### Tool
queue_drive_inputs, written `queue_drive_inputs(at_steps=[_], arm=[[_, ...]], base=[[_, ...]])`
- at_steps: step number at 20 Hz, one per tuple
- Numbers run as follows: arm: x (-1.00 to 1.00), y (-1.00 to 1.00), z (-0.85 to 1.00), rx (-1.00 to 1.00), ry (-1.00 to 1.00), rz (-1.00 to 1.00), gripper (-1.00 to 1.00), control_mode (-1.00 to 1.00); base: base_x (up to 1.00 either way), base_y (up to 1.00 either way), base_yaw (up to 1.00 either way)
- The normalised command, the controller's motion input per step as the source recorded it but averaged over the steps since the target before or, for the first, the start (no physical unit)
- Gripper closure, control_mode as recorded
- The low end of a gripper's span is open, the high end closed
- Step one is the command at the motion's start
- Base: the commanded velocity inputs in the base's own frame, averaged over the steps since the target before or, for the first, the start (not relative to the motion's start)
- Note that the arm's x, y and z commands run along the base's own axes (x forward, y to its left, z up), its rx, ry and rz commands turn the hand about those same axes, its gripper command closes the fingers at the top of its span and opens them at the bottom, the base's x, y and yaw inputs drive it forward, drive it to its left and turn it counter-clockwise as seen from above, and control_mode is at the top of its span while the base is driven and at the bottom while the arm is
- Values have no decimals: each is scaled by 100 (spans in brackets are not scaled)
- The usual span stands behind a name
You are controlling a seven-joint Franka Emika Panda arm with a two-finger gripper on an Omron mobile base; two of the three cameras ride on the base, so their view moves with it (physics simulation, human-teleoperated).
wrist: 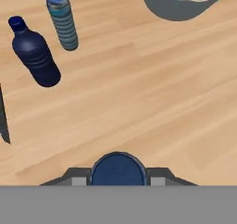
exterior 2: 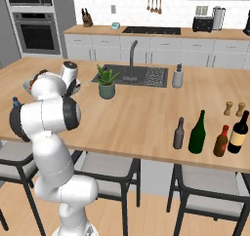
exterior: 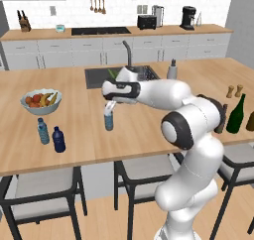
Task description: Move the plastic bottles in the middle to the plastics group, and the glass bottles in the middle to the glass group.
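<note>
One small water bottle (exterior: pixel 109 122) gripped at the blue cap by the pincer (exterior: pixel 110 108), jaws closed on either side of the cap, as seen from above in the hand view. Held upright from the top, presumably to keep the light, narrow body hanging straight and clear of other items. Located over open worktop (exterior: pixel 149 130), in front of the sink and well apart from everything else. Cannot tell whether its base touches the surface or sits just above it.

Two short bottles at the left end, a pale-blue bottle (exterior: pixel 43 131) and a navy bottle (exterior: pixel 59 139), standing just beside each other, near a fruit bowl (exterior: pixel 41 101). Judged to be the plastics group and the destination for the held item. Hand camera facing that pair, with bare wood between.

Four glass items at the right: a green bottle (exterior 2: pixel 197 132), a slimmer brown bottle (exterior 2: pixel 179 133), a red-brown bottle and a labelled wine bottle, upright and close together.

Stage judged: carry of the plastic item, task late. Next move calls for a set-down beside the pair, with enough gap to avoid knocking either over. Main risk: bumping the navy bottle, the nearer of the two.
</note>
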Motion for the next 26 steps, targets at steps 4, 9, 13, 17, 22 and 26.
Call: queue_drive_inputs(at_steps=[4, 9, 13, 17, 22, 26], arm=[[-2, 67, 0, 10, 0, 46, 100, -100], [0, 69, 0, 9, 0, 41, 100, -100], [-5, 74, 0, 0, 0, 35, 100, -100], [-24, 47, 0, 0, 0, 23, 100, -100], [-13, 18, 0, 0, -2, 11, 100, -100], [-7, 22, 0, 0, 0, 11, 100, -100]], base=[[0, 0, 0], [0, 0, 0], [0, 0, 0], [0, 0, 0], [0, 0, 0], [0, 0, 0]])
